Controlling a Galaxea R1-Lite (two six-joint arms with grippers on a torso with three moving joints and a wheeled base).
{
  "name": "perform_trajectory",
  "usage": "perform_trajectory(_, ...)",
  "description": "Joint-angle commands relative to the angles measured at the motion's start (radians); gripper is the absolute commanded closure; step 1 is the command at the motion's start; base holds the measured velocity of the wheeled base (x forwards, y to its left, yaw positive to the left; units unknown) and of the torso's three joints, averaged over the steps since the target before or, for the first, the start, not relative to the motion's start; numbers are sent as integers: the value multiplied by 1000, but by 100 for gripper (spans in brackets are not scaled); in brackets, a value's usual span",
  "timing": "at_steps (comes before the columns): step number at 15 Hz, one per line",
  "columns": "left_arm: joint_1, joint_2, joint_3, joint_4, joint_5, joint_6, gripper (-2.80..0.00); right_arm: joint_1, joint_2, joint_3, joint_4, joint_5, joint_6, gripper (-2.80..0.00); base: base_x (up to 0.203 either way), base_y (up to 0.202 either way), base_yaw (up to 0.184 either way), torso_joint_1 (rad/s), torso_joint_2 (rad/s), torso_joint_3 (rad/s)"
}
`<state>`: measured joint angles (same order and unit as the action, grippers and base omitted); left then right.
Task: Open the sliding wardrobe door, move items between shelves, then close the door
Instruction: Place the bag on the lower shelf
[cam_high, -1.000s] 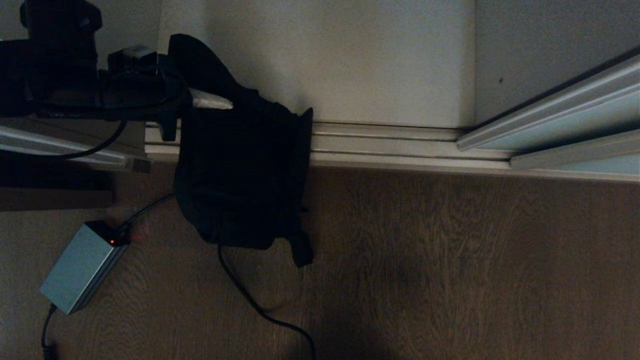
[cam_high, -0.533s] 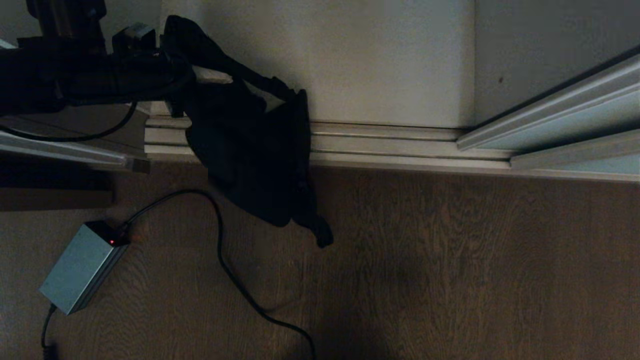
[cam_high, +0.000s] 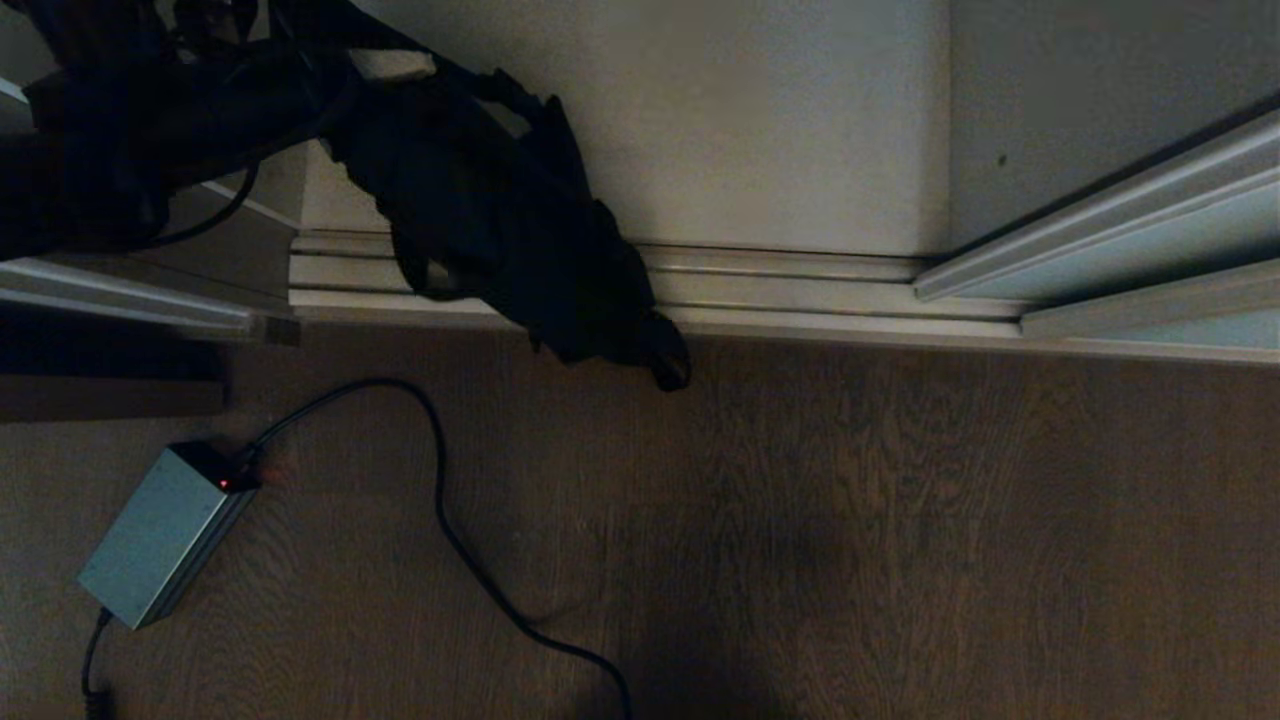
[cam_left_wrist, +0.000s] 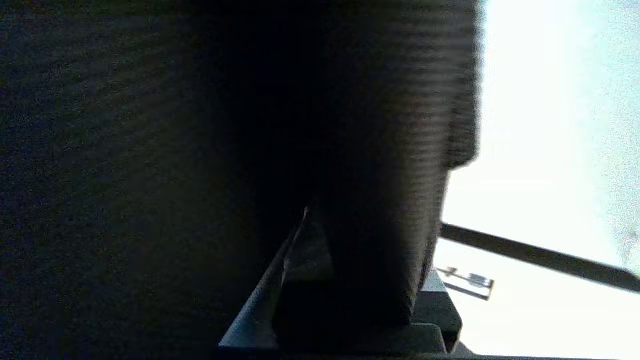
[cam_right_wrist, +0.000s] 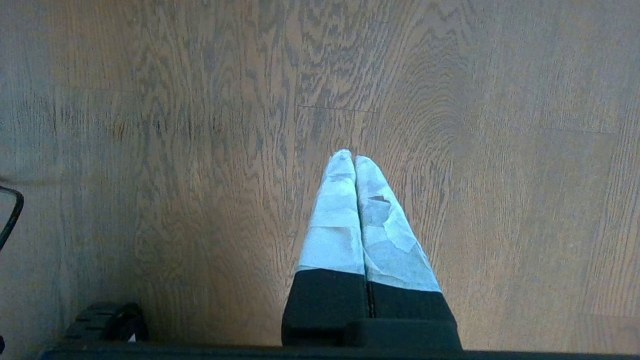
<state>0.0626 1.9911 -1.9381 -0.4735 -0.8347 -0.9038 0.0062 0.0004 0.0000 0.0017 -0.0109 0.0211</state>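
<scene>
Black backpack (cam_high: 510, 250) lifted higher off floor, left gripper (cam_high: 340, 90) clamped on it, right gripper (cam_right_wrist: 354, 162) closed, empty

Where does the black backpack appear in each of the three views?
Head view: black backpack hangs at upper left from the left gripper, over the floor track.
Left wrist view: dark cloth fills most of the picture.
Right wrist view: not in it.
Shared landmark: the wooden floor, in head and right wrist views.
</scene>
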Motion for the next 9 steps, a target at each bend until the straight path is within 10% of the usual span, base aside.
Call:
perform_trajectory(1, -1, 14, 1, -92, -4, -5, 0, 1, -3, 0, 0, 0, 0, 0, 0, 0, 0, 0, 0, 0)
perform_trajectory(9, 2, 125, -1, -438, 33, 1, 0, 1, -3, 0, 0, 0, 0, 0, 0, 0, 0, 0, 0, 0)
